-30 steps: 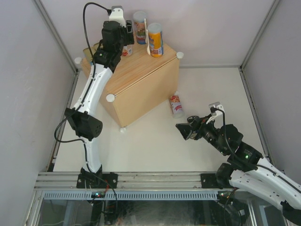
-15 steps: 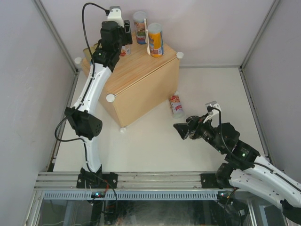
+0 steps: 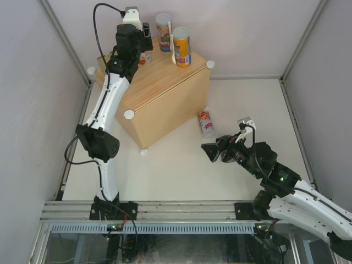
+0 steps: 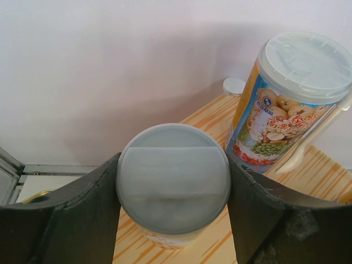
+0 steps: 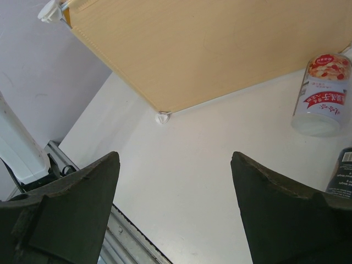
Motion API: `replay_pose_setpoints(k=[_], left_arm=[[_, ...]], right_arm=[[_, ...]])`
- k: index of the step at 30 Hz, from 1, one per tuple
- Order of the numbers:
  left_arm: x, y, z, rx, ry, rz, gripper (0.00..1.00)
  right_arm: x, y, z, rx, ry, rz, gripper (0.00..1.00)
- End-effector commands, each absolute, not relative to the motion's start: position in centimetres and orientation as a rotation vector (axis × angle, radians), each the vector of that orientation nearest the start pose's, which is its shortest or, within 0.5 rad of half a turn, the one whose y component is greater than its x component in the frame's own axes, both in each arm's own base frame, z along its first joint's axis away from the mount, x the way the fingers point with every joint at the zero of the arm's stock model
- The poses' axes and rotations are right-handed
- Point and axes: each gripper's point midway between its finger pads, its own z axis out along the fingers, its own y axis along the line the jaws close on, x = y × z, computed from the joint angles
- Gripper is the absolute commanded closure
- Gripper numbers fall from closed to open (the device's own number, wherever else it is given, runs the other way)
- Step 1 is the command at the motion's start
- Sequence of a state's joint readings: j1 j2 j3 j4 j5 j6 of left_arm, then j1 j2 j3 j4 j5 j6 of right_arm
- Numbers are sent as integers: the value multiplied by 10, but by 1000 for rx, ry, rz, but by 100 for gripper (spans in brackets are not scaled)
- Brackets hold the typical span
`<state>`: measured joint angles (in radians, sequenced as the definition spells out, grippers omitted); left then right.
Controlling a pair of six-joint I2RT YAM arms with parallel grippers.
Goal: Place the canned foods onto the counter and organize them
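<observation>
Cans cluster at the far end of the wood box (image 3: pixel 165 93), which sits toward the back left of the white tabletop (image 3: pixel 176 176). Farthest left, a sliver of a gold-topped tin (image 3: pixel 104 58) shows at the box's edge, mostly hidden behind the left arm. Just right of it, the left pincer (image 3: pixel 144 45) is closed around a grey-lidded can (image 4: pixel 173 181), one finger pressed to each side of the lid. The can is upright with its base at the wood, though I cannot tell whether it rests there. Close on its right stands a blue-labelled can (image 3: pixel 163 32), then an orange can (image 3: pixel 182 49) with a white spoon (image 3: pixel 173 47) fixed to its side, both upright on the box top. Down on the tabletop, a red-and-white can (image 3: pixel 206 122) lies on its side just beside the box's right wall. Right of that, the right pincer (image 3: pixel 211 152) hangs above the tabletop, jaws wide apart and nothing between them. A dark can (image 5: pixel 342 170) shows only partly at the edge of the right wrist view, near the red-and-white one.
</observation>
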<state>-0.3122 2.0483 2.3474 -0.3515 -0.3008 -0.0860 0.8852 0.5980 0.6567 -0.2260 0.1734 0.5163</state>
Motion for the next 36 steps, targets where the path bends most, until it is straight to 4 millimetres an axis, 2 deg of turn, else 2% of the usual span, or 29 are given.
replay_pose_setpoints(k=[1,12,21,30,36], left_arm=[[571,-132,511,-102,1382,-145,60],[571,-135,508,-100,1387,-166,28],[571,-134,509,-106,1388,-165,9],[561,-131,515,-113,1382,-163,5],[533,-124,535,-120,1353,-175,5]], right_arm=[[188,219,271,-211,1758,902,18],[188,219,270,-209,1759,902,18],[189,219,269,-207,1762,901,18],[190,222,266,-206,1773,896,18],[197,226,258,-205,1796,863,18]])
